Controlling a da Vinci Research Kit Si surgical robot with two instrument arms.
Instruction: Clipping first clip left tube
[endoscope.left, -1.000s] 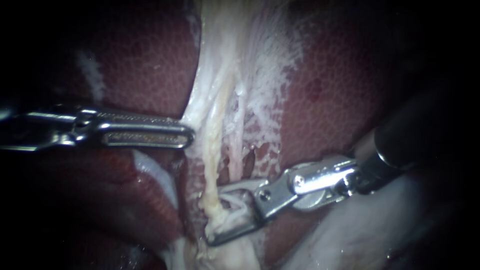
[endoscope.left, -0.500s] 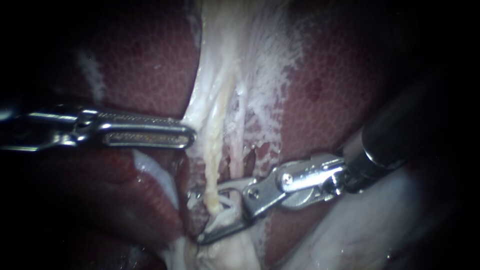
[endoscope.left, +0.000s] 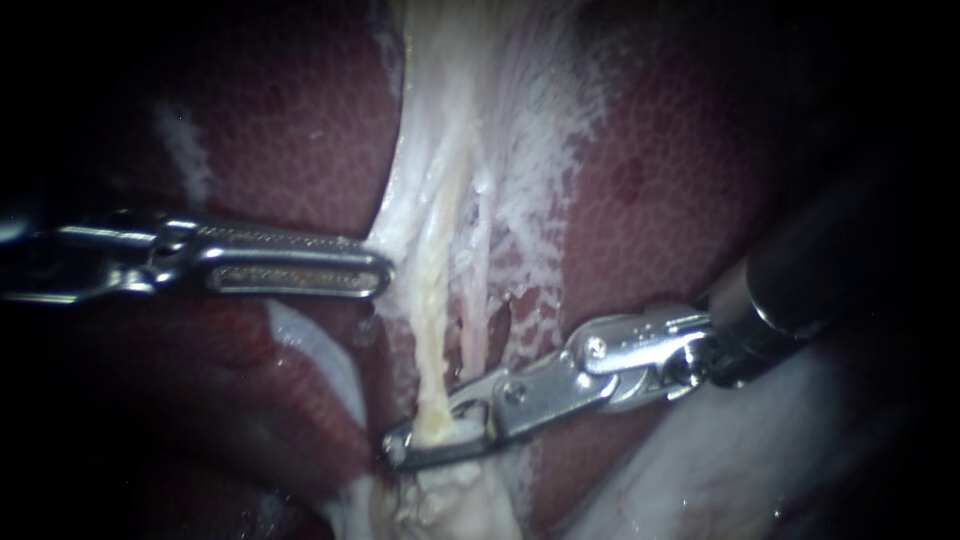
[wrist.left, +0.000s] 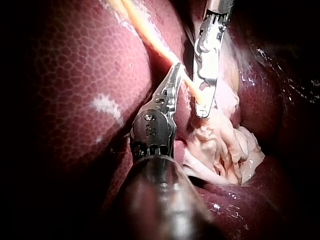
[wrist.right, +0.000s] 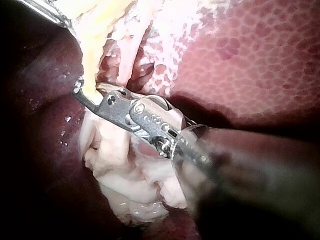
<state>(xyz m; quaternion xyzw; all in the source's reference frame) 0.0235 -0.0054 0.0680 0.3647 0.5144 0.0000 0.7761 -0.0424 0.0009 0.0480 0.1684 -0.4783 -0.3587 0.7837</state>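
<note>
The left tube (endoscope.left: 432, 330), yellowish, runs down the white tissue band (endoscope.left: 520, 150) between two liver lobes. A thinner pinkish tube (endoscope.left: 478, 300) lies just to its right. My right instrument (endoscope.left: 415, 440) comes in from the right, and its jaws are shut on the left tube's lower end, one jaw on each side. In the right wrist view these jaws (wrist.right: 82, 92) clamp the yellow tube (wrist.right: 92, 60). My left instrument (endoscope.left: 380, 270) has its jaws shut on the white tissue's left edge, holding it tented. In the left wrist view its tip (wrist.left: 175, 70) lies beside the tube (wrist.left: 155, 42).
Dark red liver (endoscope.left: 300, 130) flanks the band on both sides. Lumpy pale tissue (endoscope.left: 450, 500) sits under the right jaws, also in the wrist views (wrist.left: 220, 145) (wrist.right: 130, 170). A smooth pale mass (endoscope.left: 720, 470) lies below the right shaft.
The right jaws, open around the left tube a second ago, have moved slightly left around it and shut on it. The left instrument has held still.
</note>
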